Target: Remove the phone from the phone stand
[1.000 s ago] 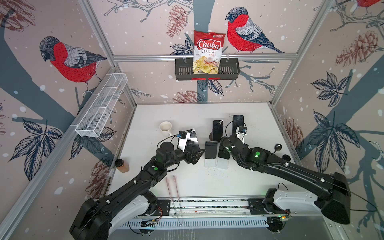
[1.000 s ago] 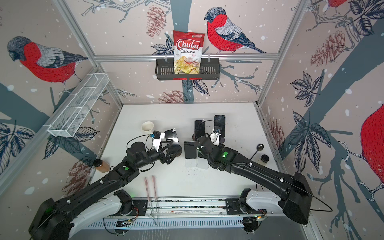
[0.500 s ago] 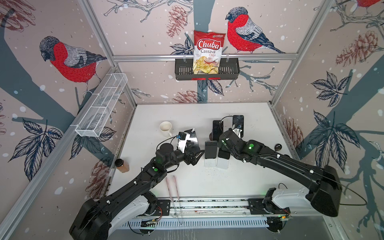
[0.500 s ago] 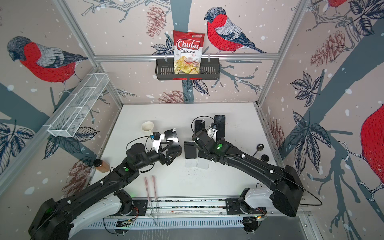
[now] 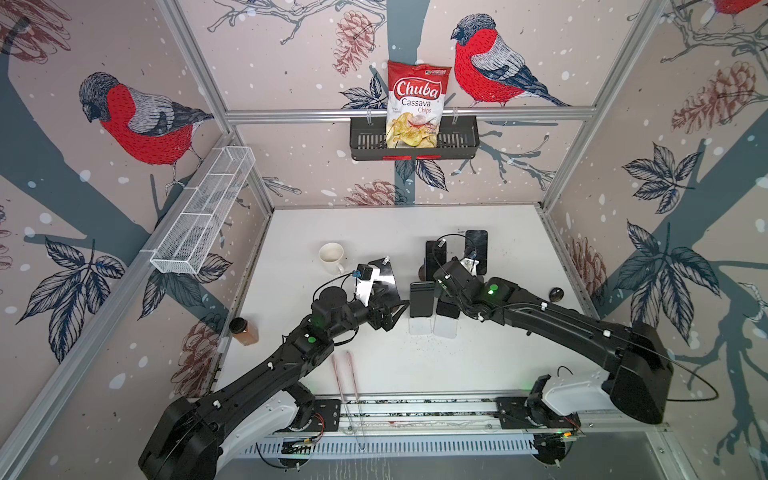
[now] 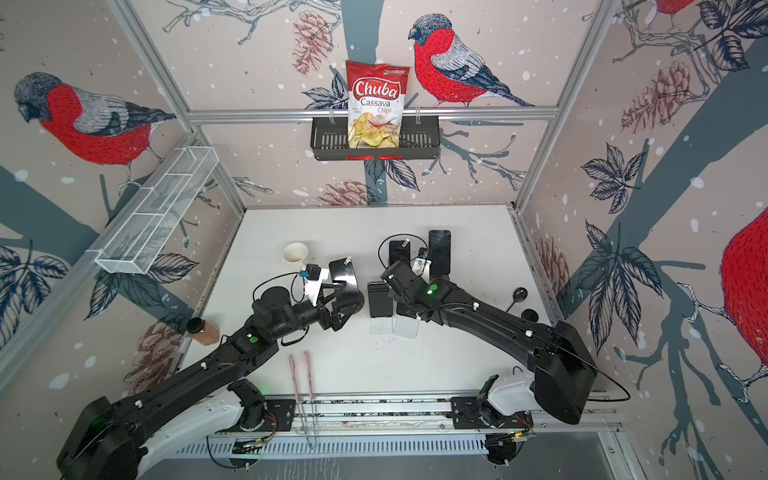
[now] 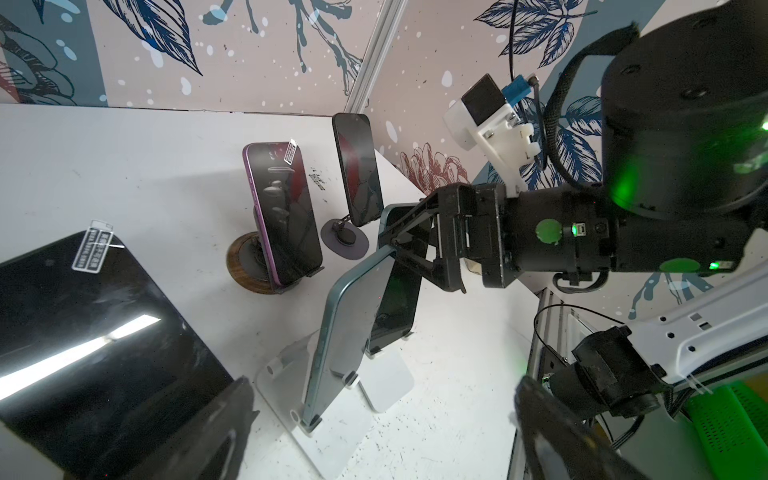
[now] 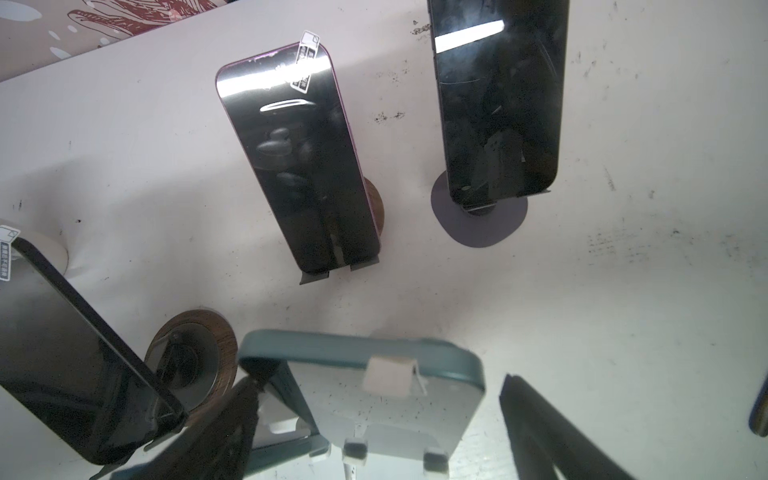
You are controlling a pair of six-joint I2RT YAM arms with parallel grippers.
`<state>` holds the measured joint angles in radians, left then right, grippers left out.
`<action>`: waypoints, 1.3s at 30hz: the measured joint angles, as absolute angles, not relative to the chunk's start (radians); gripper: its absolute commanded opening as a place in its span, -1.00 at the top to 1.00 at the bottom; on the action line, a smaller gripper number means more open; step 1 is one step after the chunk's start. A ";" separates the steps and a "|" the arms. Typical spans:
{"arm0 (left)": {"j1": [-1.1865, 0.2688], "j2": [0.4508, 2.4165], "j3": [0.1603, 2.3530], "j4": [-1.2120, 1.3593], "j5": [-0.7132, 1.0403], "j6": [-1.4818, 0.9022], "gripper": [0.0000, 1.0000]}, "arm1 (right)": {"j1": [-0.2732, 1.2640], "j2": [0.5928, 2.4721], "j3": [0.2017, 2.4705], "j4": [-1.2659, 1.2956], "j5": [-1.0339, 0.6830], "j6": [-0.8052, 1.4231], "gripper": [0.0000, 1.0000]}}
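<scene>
- White table [image 5: 374, 224]: you have it as the work surface, speckled with dark marks.
- Chuba Cassava Chips bag [image 5: 417, 104]: red and white, upright in the black basket [image 5: 461, 141] on the back rail.
- White wire rack [image 5: 203, 216]: long, hung on the left wall.
- White mug [image 5: 331, 254]: on the table, toward your back left.
- Brown jar [image 5: 245, 331]: black lid, at the left edge.
- Pink tongs [image 6: 308, 370]: lying at the front edge.
- Small dark round object [image 5: 557, 294]: by the right wall, kind unclear.

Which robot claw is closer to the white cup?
Left. The left gripper is open, robot-side and right of the cup; the right gripper is farther right, above a white phone stand.
</scene>
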<state>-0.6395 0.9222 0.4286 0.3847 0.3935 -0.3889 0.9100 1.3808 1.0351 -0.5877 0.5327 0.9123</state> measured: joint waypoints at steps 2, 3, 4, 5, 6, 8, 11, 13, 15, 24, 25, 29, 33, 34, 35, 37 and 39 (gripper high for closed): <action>-0.640 0.922 0.429 0.385 0.393 -0.389 -0.94 | 0.909 1.381 1.029 -0.587 0.531 0.912 -0.84; -0.640 0.922 0.429 0.385 0.393 -0.389 -0.94 | 0.909 1.380 1.026 -0.587 0.531 0.912 -0.84; -0.640 0.922 0.429 0.385 0.393 -0.389 -0.94 | 0.908 1.379 1.024 -0.586 0.530 0.912 -0.83; -0.640 0.922 0.429 0.385 0.393 -0.389 -0.94 | 0.907 1.378 1.022 -0.585 0.530 0.912 -0.82; -0.640 0.922 0.428 0.385 0.393 -0.389 -0.94 | 0.907 1.376 1.020 -0.584 0.530 0.913 -0.82; -0.640 0.922 0.428 0.385 0.393 -0.389 -0.94 | 0.907 1.375 1.016 -0.582 0.530 0.913 -0.79; -0.640 0.922 0.427 0.385 0.393 -0.389 -0.94 | 0.905 1.375 1.013 -0.578 0.530 0.913 -0.70; -0.640 0.922 0.426 0.385 0.393 -0.389 -0.94 | 0.905 1.378 1.014 -0.577 0.530 0.915 -0.69; -0.640 0.922 0.425 0.385 0.393 -0.389 -0.94 | 0.905 1.386 1.016 -0.577 0.530 0.915 -0.69; -0.640 0.913 0.415 0.387 0.394 -0.388 -0.94 | 0.922 1.409 1.042 -0.589 0.543 0.919 -0.69; -0.640 0.913 0.414 0.389 0.396 -0.388 -0.94 | 0.923 1.413 1.047 -0.593 0.546 0.922 -0.69; -0.640 0.913 0.413 0.392 0.400 -0.387 -0.94 | 0.930 1.434 1.062 -0.606 0.555 0.933 -0.67; -0.640 0.913 0.413 0.392 0.414 -0.386 -0.94 | 0.937 1.453 1.076 -0.613 0.576 0.948 -0.60; -0.640 0.913 0.412 0.392 0.416 -0.386 -0.94 | 0.940 1.457 1.079 -0.616 0.581 0.950 -0.59; -0.640 0.913 0.412 0.392 0.416 -0.386 -0.94 | 0.942 1.459 1.080 -0.619 0.585 0.951 -0.56; -0.640 0.913 0.412 0.393 0.417 -0.386 -0.94 | 0.944 1.460 1.080 -0.628 0.592 0.956 -0.51; -0.640 0.913 0.412 0.393 0.418 -0.385 -0.94 | 0.945 1.461 1.080 -0.630 0.598 0.968 -0.47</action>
